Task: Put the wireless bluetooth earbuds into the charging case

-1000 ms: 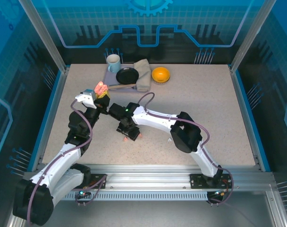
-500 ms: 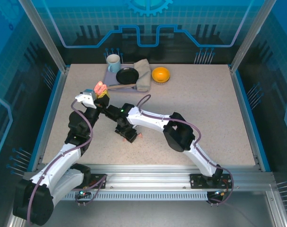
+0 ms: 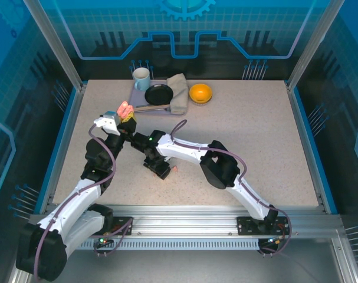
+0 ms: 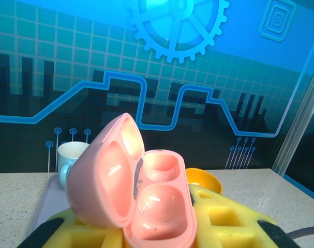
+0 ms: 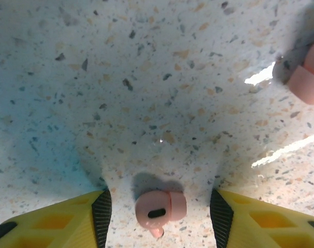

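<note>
The right gripper (image 5: 160, 200), open, has fingers (image 5: 102, 209) at 3 and 9 o'clock of an earbud (image 5: 158, 209), to pinch it for the left gripper's (image 3: 126, 118) clamped case (image 4: 157, 206).

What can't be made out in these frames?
Top external: pink speck beside the right gripper, too small to identify.
Right wrist: pink piece, cut off by the right edge.
Left wrist: white mug, half hidden behind the open pink charging case; left gripper contact on the case, cut off by the bottom edge.
</note>
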### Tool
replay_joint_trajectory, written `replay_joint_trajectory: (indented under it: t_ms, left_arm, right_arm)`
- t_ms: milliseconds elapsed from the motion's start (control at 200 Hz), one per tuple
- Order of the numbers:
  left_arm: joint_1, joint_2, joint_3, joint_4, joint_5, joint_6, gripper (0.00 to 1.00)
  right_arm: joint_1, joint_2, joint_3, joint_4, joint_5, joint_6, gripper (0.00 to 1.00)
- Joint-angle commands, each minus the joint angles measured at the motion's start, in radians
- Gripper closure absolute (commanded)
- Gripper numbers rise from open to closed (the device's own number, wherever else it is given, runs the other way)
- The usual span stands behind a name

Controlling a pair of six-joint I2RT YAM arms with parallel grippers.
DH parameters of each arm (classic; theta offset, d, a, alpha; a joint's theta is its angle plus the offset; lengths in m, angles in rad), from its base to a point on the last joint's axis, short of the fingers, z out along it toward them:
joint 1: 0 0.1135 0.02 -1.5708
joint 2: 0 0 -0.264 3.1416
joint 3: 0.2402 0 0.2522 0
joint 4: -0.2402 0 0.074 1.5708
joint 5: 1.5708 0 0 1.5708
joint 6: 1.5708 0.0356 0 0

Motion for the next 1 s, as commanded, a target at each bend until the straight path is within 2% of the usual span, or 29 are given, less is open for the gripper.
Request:
replay_joint_trajectory:
  t_ms: [0,565,995]
  left_arm:
    - [0.01,-0.015,0.017,0.025,-0.01,0.023,1.0]
    - [0.01,-0.027,0.014,0.009,-0.004,0.02,1.0]
    - [0.01,-0.028,0.019,0.001,0.005,0.005,1.0]
  right_arm:
    - [0.006,0.033,0.033,-0.027,-0.002,0.03,0.45]
    - [0.001,0.021,-0.005,-0.01,0.007,0.019,0.62]
    - [-0.009,-0.004,-0.024,-0.031,0.039,-0.041,0.59]
